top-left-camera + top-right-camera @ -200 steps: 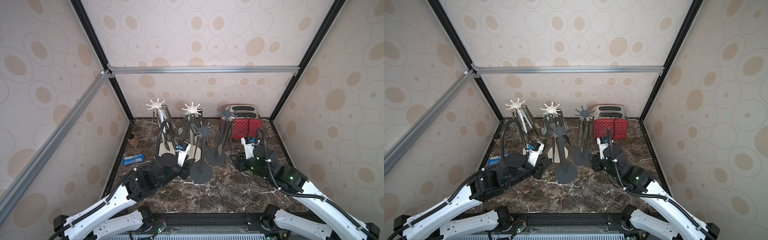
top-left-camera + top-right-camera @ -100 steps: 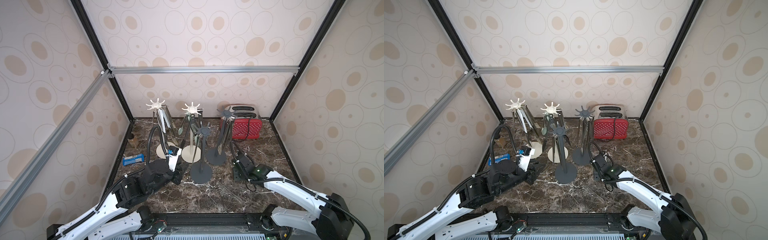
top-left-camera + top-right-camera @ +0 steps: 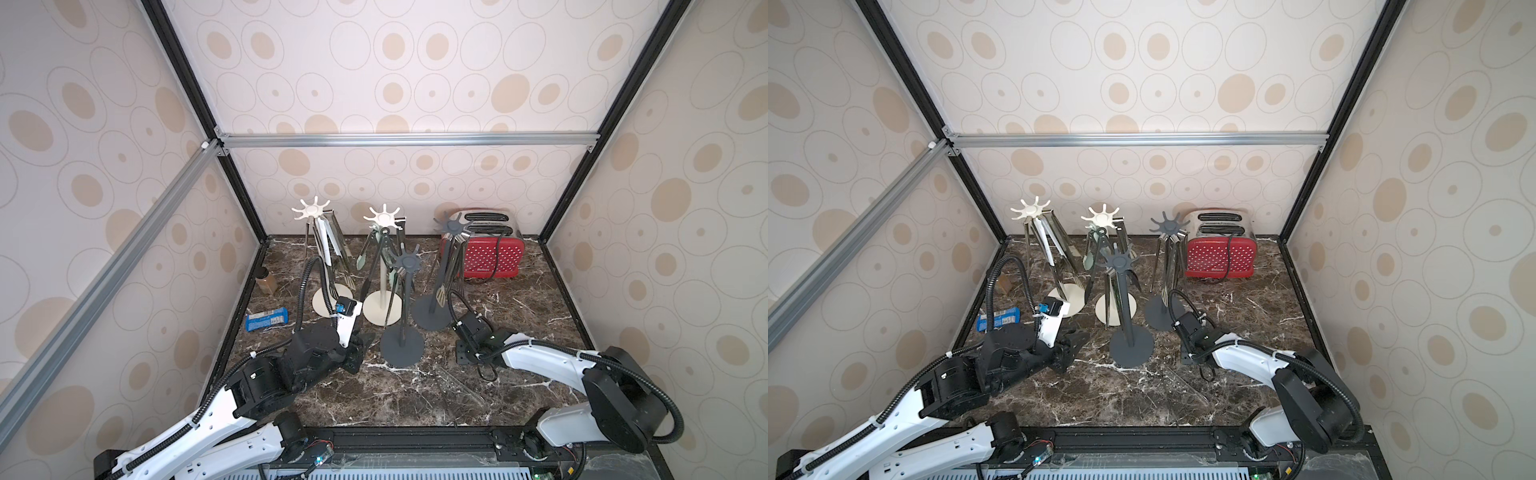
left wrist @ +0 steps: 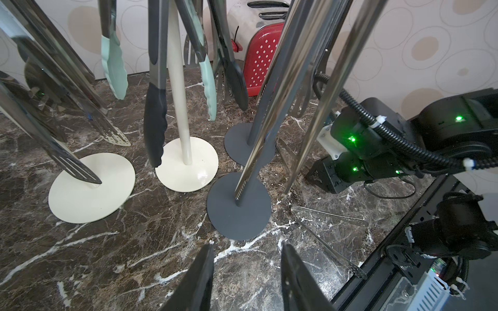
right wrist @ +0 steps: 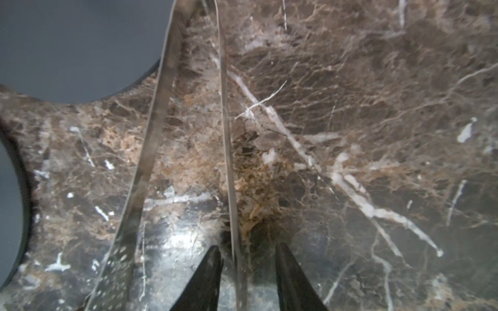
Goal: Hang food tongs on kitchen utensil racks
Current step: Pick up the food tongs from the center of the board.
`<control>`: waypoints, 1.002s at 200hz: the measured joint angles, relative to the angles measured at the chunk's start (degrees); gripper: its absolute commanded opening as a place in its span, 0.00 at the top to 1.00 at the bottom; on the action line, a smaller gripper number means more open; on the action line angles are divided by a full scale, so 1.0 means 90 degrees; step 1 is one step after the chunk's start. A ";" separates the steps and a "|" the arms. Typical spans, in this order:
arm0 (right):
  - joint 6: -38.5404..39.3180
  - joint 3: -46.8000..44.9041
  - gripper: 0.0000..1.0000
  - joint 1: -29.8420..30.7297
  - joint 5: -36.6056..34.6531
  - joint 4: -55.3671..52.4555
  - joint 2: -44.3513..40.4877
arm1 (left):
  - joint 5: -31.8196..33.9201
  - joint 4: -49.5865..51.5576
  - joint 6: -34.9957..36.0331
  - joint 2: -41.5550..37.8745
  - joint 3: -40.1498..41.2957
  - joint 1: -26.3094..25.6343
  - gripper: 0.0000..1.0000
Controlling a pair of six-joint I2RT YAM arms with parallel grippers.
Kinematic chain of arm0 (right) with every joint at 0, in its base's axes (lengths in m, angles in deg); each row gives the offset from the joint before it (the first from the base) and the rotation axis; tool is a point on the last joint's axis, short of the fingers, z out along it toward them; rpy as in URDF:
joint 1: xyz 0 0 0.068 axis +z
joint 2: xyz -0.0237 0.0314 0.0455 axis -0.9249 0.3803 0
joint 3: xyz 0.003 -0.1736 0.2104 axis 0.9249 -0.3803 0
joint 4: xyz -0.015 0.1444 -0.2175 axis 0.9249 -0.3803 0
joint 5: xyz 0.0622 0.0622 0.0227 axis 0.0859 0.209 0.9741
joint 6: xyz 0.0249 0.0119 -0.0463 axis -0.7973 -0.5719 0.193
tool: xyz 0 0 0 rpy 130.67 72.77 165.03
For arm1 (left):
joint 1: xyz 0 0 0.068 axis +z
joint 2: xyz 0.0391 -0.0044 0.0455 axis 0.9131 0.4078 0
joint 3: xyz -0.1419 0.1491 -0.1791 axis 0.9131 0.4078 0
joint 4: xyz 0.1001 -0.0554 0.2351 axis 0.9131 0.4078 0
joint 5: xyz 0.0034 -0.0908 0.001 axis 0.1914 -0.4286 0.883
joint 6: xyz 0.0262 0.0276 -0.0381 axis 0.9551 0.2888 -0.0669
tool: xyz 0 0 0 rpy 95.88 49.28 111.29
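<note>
Dark brown marble covers the table [image 3: 519, 332], and four utensil racks stand in its far middle part: two cream racks [image 3: 309, 210] on the left, two dark grey racks [image 3: 406, 262] to the right of them. Food tongs [image 3: 332, 253] hang from the hooks of all four, some plain steel, some with black or pale green tips. One more pair, the loose tongs [image 4: 328, 215], lies flat on the marble just right of the nearest grey base. The right gripper [image 5: 246, 250] is low over this pair; its jaws are apart, and one thin steel arm runs between the fingertips with a gap to at least one of them. The left gripper [image 4: 246, 247] is high at the left of the same base, jaws parted with nothing between them. A red toaster [image 3: 492, 253] stands far right.
</note>
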 measured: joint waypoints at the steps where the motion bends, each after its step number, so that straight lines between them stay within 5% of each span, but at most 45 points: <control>1: 0.0000 -0.0002 0.70 -0.0002 0.0005 0.0005 0.0007 | 0.0000 0.0002 0.0002 0.0000 0.0000 0.0000 0.58; 104: -0.0046 -0.0155 0.99 -0.0211 0.0107 0.0250 -0.0073 | 0.0000 0.0017 0.0000 -0.0066 0.0051 0.0000 0.58; 156: -0.0092 -0.0262 1.00 -0.0219 -0.0051 -0.0100 -0.0478 | 0.0000 0.0012 0.0000 -0.0163 0.0119 0.0000 0.57; 200: -0.0146 -0.0267 1.00 -0.0245 -0.0508 -0.0794 -0.1945 | 0.0000 0.0007 -0.0002 -0.0189 0.0146 0.0000 0.57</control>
